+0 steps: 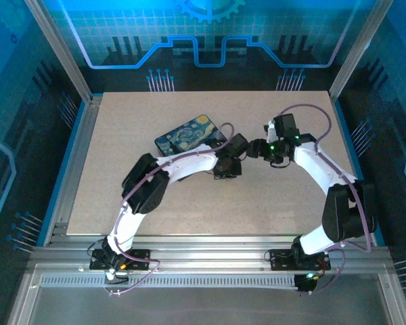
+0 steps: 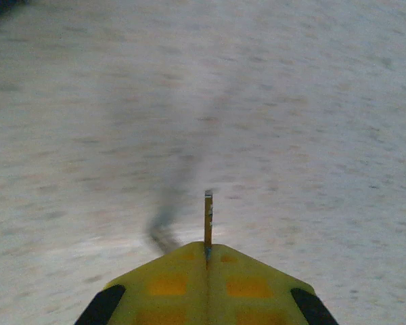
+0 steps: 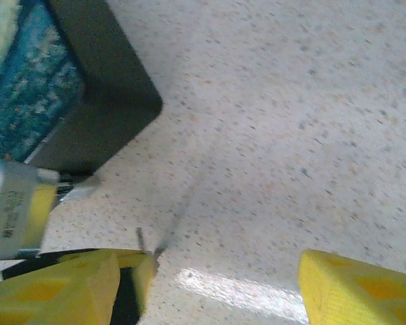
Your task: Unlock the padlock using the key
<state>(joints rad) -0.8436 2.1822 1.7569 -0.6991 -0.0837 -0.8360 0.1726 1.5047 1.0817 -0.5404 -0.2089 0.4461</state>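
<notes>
Working down from the table (image 1: 122, 203): the box (image 1: 188, 134) lies at its far middle, and both arms meet just to the right of it. Right gripper (image 3: 227, 271) stands wide open, holding nothing. Left gripper (image 2: 208, 252) is pinched tight on the key (image 2: 208, 217), blade poking straight out. Padlock I can pick out; the silver lettered body (image 3: 141, 238) beside the right finger is it. Best to steady the lock first, then bring the key square to the keyhole, slowly
</notes>
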